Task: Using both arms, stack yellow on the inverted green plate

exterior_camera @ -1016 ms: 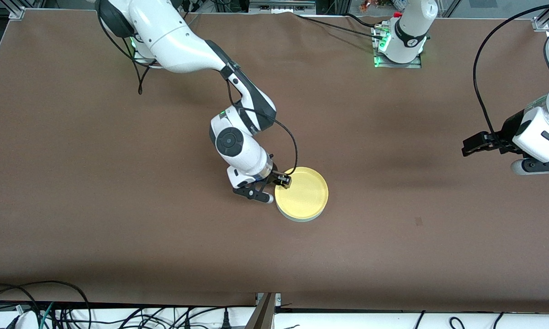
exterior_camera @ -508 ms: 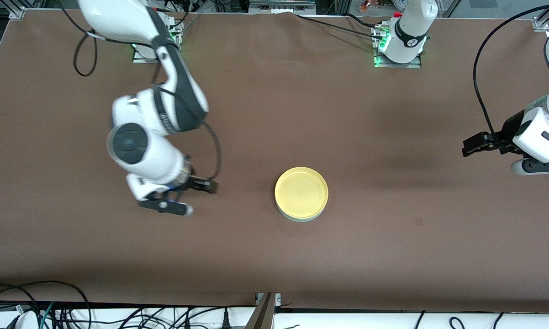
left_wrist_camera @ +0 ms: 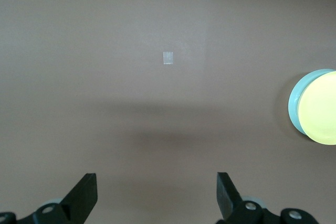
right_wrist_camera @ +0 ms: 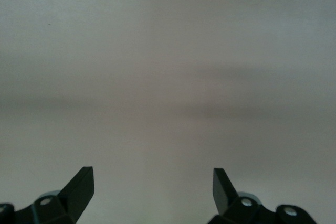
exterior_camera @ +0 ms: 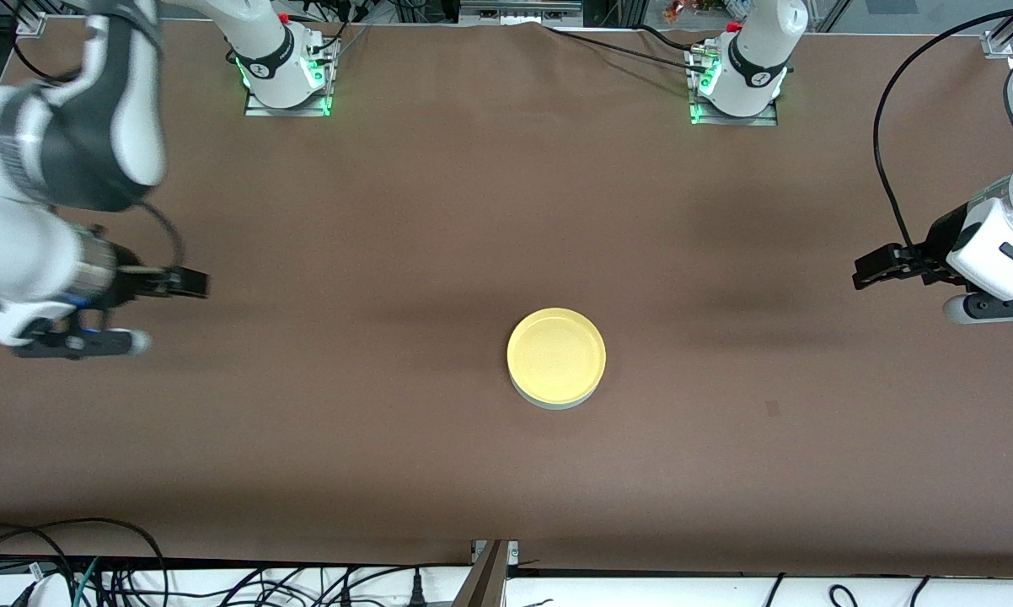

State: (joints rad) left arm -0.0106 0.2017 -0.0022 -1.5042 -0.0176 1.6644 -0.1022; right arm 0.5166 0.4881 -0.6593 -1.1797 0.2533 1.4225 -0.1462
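Note:
The yellow plate (exterior_camera: pixel 556 354) sits rim up on top of the pale green plate (exterior_camera: pixel 554 402), whose edge shows under it, near the middle of the brown table. Both also show in the left wrist view, the yellow plate (left_wrist_camera: pixel 321 107) on the green plate (left_wrist_camera: pixel 294 103). My right gripper (exterior_camera: pixel 193 283) is open and empty over the table at the right arm's end, well away from the stack. My left gripper (exterior_camera: pixel 862 271) is open and empty over the left arm's end of the table. The right wrist view shows only bare table between the open fingers (right_wrist_camera: pixel 81 184).
The brown table cover (exterior_camera: pixel 388 211) spreads around the stack. A small pale tape mark (exterior_camera: pixel 773 409) lies on it toward the left arm's end, also in the left wrist view (left_wrist_camera: pixel 168 57). The arm bases (exterior_camera: pixel 283 76) stand along the edge farthest from the front camera. Cables (exterior_camera: pixel 93 573) hang below the near edge.
My right gripper let go of the yellow plate's rim and swung away to the right arm's end of the table. The stack stayed put. The left arm has not moved.

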